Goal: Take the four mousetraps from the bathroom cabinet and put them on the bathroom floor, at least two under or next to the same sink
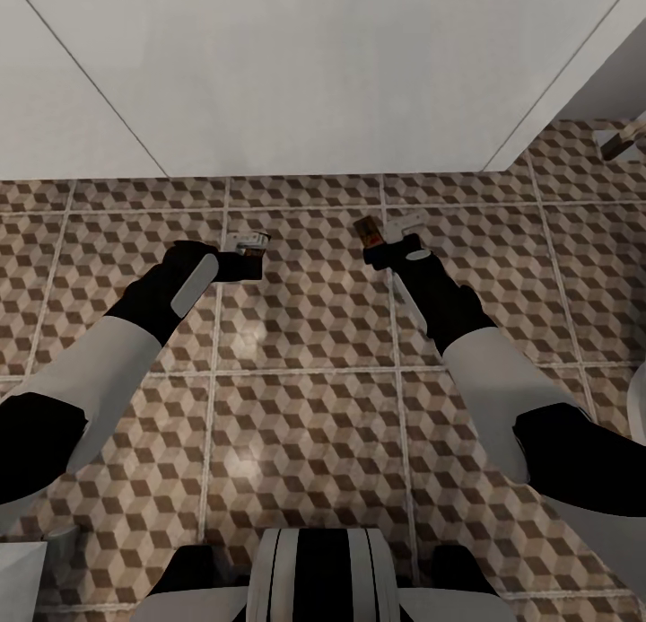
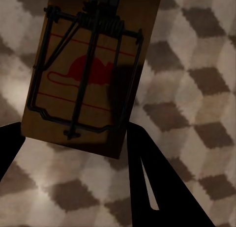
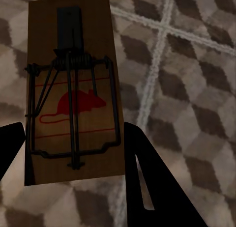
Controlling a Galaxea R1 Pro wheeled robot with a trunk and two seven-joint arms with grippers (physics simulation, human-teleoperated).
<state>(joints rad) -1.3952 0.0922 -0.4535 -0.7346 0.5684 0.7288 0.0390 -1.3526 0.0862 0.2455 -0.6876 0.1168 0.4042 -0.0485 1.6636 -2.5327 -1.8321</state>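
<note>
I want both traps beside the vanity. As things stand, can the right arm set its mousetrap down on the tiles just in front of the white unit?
Probably yes: the right gripper holds its mousetrap over bare bathroom floor, close to the white vanity, with nothing between.

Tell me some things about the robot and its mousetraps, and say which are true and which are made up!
1. Each tool holds a mousetrap. True: the left tool is shut on one mousetrap, the right tool on another.
2. The mousetraps show a blue mouse drawing. False: the mouse is red.
3. The floor has a cube pattern. True.
4. Both mousetraps already lie flat on the floor. False: they are held above it.
5. A white unit stands ahead of the arms. True.
</note>
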